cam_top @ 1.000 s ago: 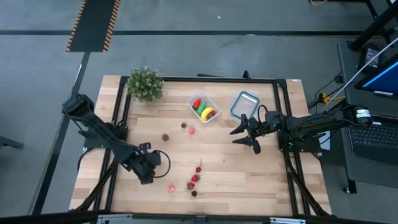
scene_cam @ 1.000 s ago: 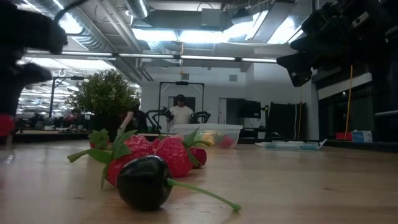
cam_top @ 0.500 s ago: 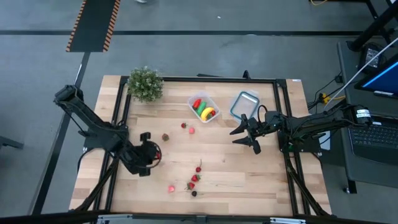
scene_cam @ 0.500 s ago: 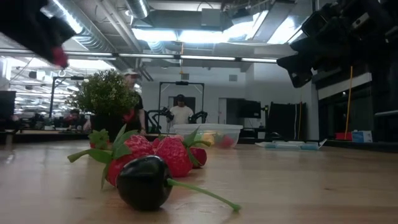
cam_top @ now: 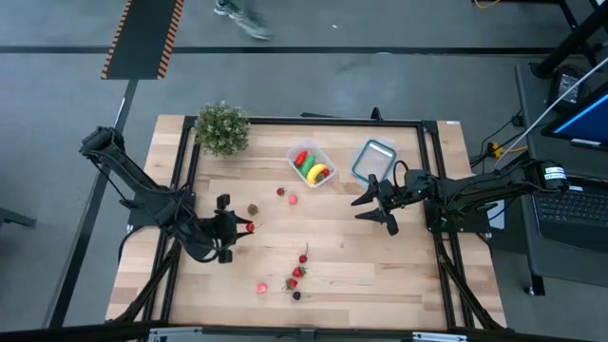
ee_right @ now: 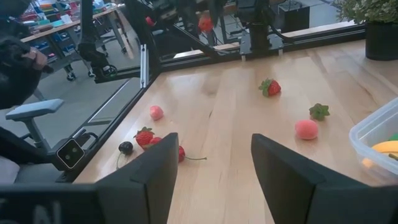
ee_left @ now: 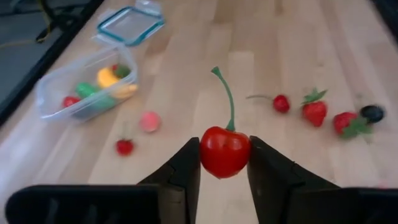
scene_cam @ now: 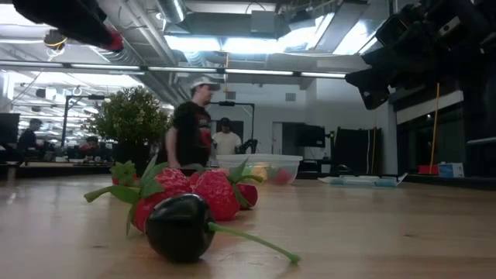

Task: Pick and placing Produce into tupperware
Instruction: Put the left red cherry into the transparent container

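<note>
High view: left gripper left of centre, right gripper right, fingers apart, small clear squarish plastic tub far centre; left wrist view: fingers clamped on 1 red green-stemmed toy cherry.

We are two dark, near-black arms built of slim tubular links joined by bulkier rounded joints, with thin black cables looping along the right arm. The left hand ends in two broad, flat, matte black fingers with squared tips. The right hand has the same wide, blunt black fingers, their faces smooth and unmarked.
</note>
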### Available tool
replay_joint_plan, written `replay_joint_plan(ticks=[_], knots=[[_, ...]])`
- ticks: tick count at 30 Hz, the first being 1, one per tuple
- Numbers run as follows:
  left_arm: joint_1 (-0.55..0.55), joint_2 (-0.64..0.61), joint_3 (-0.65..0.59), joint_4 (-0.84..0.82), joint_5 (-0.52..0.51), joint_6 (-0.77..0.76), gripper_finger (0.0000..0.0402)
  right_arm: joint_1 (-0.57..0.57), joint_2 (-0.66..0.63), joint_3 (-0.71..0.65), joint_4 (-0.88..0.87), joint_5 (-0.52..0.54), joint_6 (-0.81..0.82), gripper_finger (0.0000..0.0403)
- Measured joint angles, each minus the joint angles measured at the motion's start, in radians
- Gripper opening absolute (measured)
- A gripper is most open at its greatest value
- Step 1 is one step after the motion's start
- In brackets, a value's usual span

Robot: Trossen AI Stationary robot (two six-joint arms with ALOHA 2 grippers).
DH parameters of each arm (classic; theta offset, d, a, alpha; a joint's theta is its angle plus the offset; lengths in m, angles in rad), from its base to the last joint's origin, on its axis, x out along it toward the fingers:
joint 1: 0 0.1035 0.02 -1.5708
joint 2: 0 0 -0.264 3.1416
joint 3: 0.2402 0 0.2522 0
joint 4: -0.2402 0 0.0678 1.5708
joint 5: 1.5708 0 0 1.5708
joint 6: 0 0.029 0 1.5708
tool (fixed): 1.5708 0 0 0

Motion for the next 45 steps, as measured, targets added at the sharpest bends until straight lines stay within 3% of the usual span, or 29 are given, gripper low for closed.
replay_joint_plan(ticks=[18,23,31,45], knots=[[0.013,0.001,-0.38,0.884,-0.049,0.271,0.0097,0.0,0.0,0.0,-0.006,0.0,-0.01,0.0204],[0.051,0.001,-0.424,0.967,-0.031,0.275,0.0097,0.0,0.001,0.0,-0.008,0.0,-0.021,0.0204],[0.137,0.023,-0.53,1.218,0.093,0.287,0.0097,0.0,0.001,0.0,-0.008,0.0,-0.023,0.0204],[0.314,0.165,-0.491,1.264,-0.096,0.282,0.0097,0.0,0.001,0.0,-0.008,0.0,-0.022,0.0204]])
